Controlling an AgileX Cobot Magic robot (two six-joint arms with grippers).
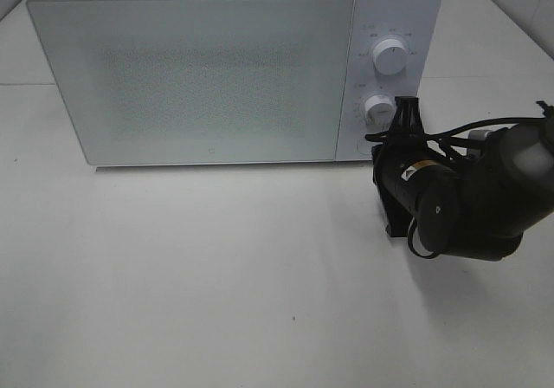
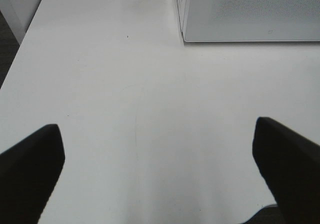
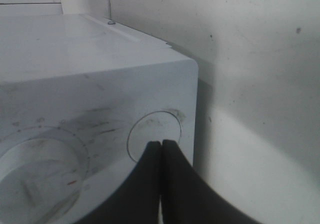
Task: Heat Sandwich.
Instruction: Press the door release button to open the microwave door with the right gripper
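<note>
The white microwave [image 1: 199, 67] stands at the back of the table with its door shut. The sandwich is out of view in every frame. My right gripper [image 1: 385, 145] is shut and empty. Its closed tips [image 3: 161, 145] touch the round button [image 3: 170, 121] at the bottom of the control panel, below the lower knob [image 1: 378, 109]. My left gripper [image 2: 157, 149] is open and empty over bare table, well short of the microwave's front corner [image 2: 250, 14]. It does not show in the exterior high view.
The upper knob [image 1: 391, 57] sits above the lower one on the panel. A wall [image 3: 250, 59] stands close behind and beside the microwave. The white table [image 1: 216, 275] stretches in front, and its left edge [image 2: 20, 49] shows in the left wrist view.
</note>
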